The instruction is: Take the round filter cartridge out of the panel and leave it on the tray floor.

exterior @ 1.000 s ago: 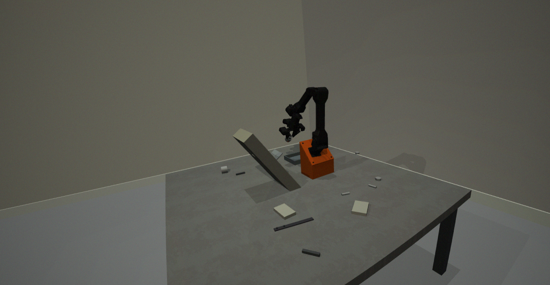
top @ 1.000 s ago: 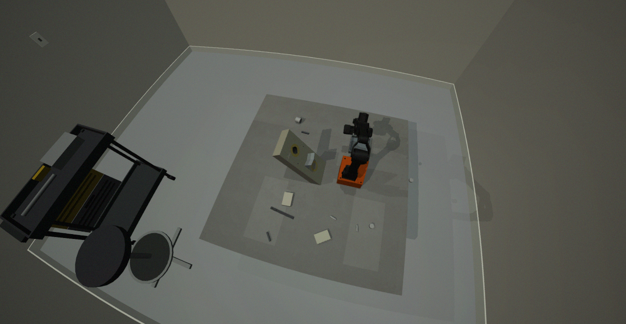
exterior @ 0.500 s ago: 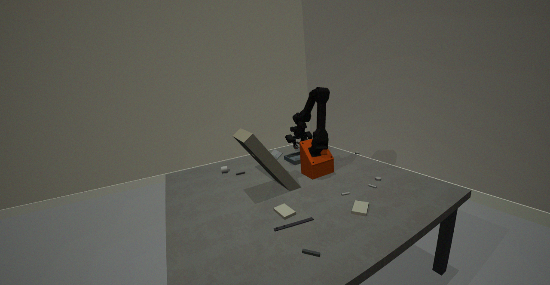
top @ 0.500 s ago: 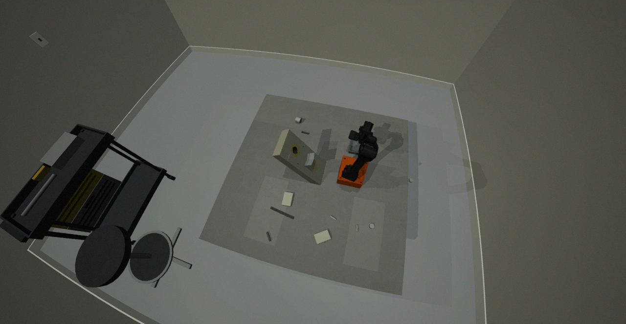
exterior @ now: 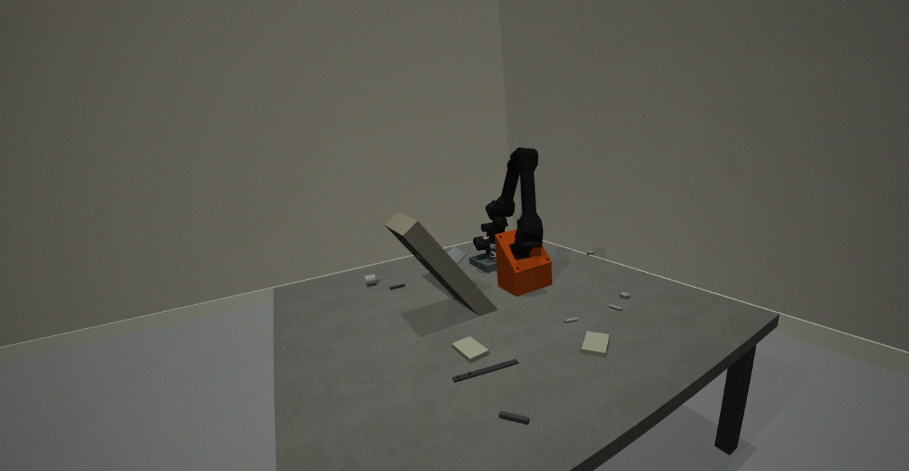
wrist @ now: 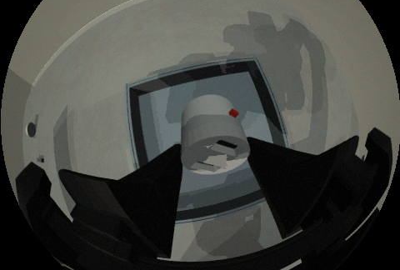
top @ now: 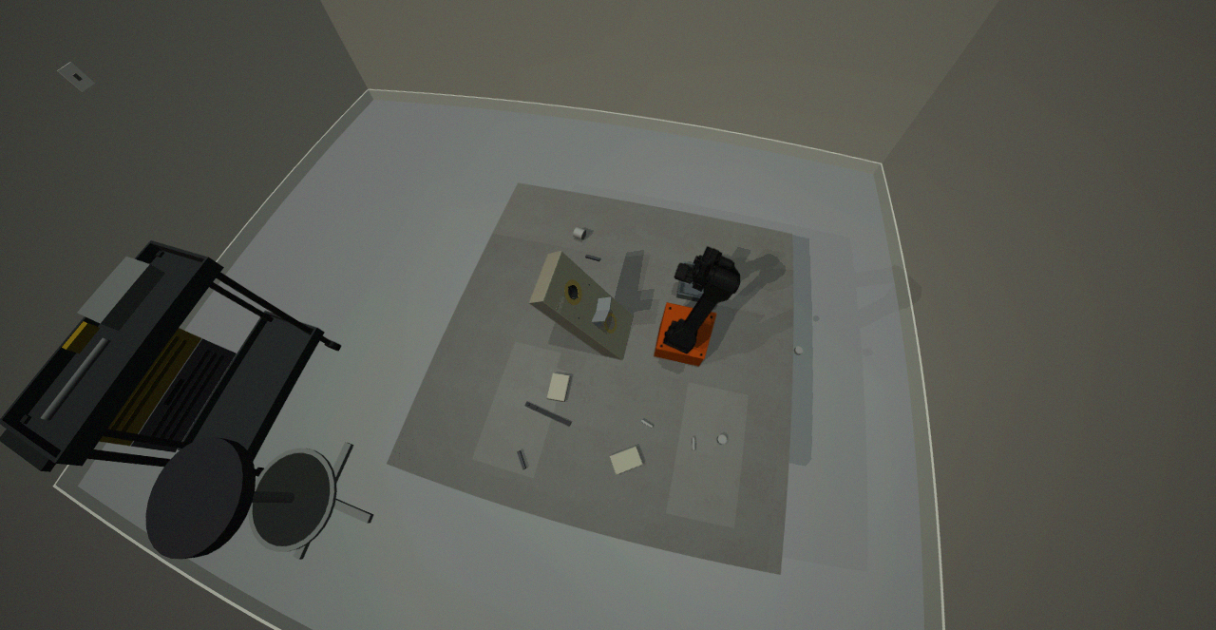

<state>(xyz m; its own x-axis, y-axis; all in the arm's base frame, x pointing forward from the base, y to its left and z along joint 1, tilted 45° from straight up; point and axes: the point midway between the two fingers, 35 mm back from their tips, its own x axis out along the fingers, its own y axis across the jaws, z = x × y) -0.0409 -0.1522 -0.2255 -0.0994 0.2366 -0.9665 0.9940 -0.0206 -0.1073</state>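
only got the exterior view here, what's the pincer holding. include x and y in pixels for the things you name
Observer: The wrist view shows the filter cartridge (wrist: 213, 126) clamped between the fingers of the pincer (exterior: 491, 253) (wrist: 213, 147).
Operator: any mark on its side, can't make one out
Observer: Yes, a small red mark (wrist: 233, 113), seen in the wrist view.
Operator: and the panel face, i just get its edge and back
Observer: From the top, the service panel (top: 598, 337) (exterior: 439, 272) shows a dark round opening (top: 573, 291) ringed in yellow.
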